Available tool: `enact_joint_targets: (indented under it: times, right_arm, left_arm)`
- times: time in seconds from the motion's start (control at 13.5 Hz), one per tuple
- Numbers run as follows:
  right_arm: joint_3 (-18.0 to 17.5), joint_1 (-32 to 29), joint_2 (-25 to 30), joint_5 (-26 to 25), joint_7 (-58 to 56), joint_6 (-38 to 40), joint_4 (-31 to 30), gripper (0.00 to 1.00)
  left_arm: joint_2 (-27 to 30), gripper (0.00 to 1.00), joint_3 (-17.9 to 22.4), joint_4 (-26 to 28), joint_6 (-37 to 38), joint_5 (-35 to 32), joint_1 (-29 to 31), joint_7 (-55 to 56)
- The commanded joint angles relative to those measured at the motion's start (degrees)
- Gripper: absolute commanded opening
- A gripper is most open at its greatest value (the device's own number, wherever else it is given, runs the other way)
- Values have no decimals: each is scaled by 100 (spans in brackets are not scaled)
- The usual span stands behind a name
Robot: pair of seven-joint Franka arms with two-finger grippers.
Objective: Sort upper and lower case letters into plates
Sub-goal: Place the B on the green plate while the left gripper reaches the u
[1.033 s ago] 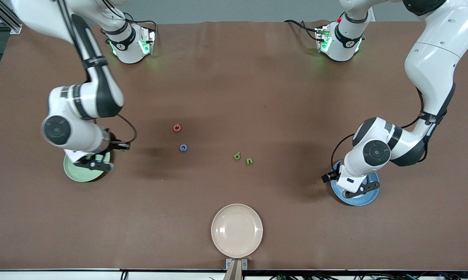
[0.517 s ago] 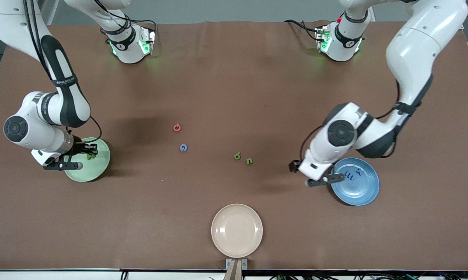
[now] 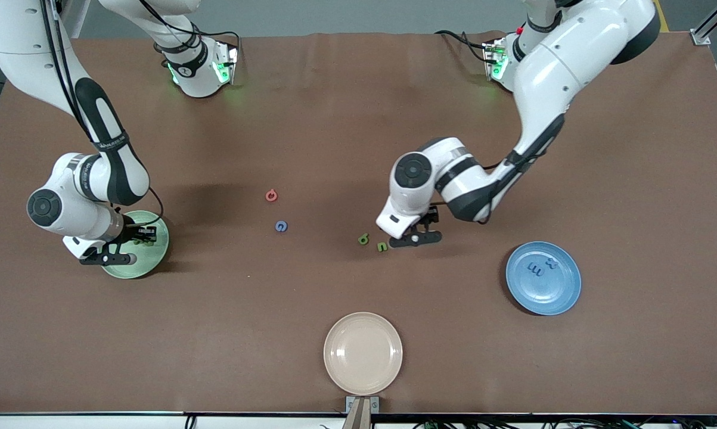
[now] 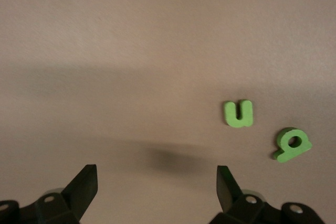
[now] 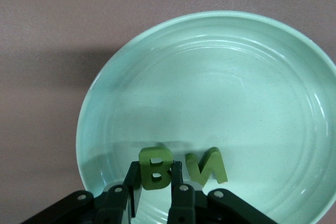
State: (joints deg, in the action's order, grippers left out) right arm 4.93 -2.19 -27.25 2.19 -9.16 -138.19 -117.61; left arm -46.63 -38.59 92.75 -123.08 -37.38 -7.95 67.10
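The brown table lies bare across the upper frame and the lower corners. At centre, a small red letter, a blue letter and two green letters lie well apart. The left gripper hangs open just beside the green pair. A round beige plate occupies bottom centre.

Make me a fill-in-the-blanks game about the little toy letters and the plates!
1. The right gripper holds a green letter B over the light ______ plate.
2. The left gripper hangs with its fingers ______.
3. The round beige plate holds ______ letters.
4. The round blue plate holds ______ blue letters.

Missing words: green; open; no; two
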Motion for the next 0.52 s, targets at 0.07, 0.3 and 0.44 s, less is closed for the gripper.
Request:
enact_joint_targets:
  times: [0.07,0.3,0.44]
  right_arm:
    - [-141,43,412,-8,10,421,97,100]
    - [-150,901,800,1,1051,1135,265,100]
    - [-150,1622,801,10,1757,1092,256,100]
  left_arm:
    - [-398,100,220,-485,-49,-146,-540,390]
    - [-434,94,605,-495,-304,-112,-848,444]
    - [-452,88,624,-503,-505,-103,-831,444]
